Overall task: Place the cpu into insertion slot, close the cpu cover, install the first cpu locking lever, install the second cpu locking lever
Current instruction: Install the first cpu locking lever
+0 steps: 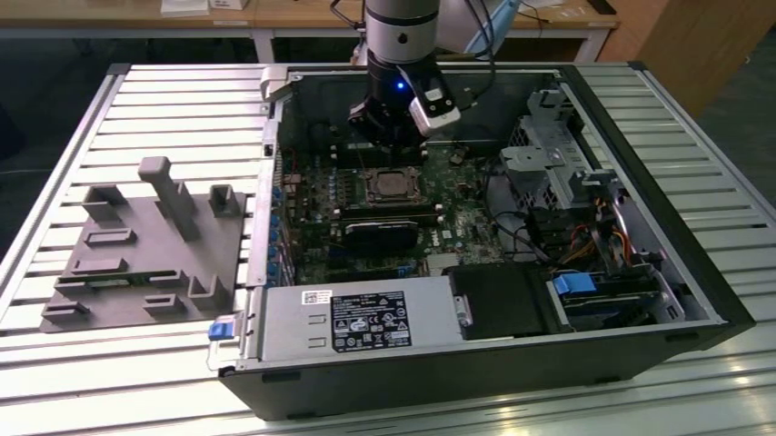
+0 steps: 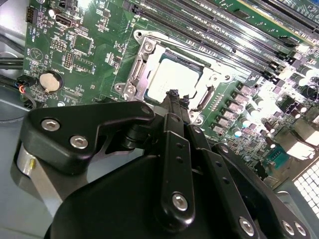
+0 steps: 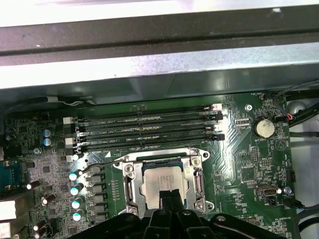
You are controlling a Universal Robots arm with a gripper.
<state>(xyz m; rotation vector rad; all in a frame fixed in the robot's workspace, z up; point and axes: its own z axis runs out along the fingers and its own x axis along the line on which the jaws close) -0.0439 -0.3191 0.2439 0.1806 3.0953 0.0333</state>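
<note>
Cpu (image 3: 162,180) lies flat in the slot (image 3: 200,186), which sits mid-board in the exterior view. Its silver top shows through the window of the cover (image 3: 164,163), which lies down over it. A wire lever (image 3: 99,165) runs along one edge of the cover, its free end angling out over the board (image 3: 239,169); I cannot tell whether it is latched.

Gripper (image 2: 175,95) hangs just above the cpu. Its fingers are drawn together to a narrow tip with nothing held. I cannot tell whether the tip touches the chip.

Beside the slot, long memory slots (image 3: 144,130) run parallel to one of its sides. A coin cell (image 3: 264,128) sits near their end.

In the exterior view, the arm reaches down into the open case (image 1: 715,300). The case lies on a slatted table (image 1: 122,381). A grey fixture (image 1: 145,245) rests on the table at the exterior view's left, apart from the case.
</note>
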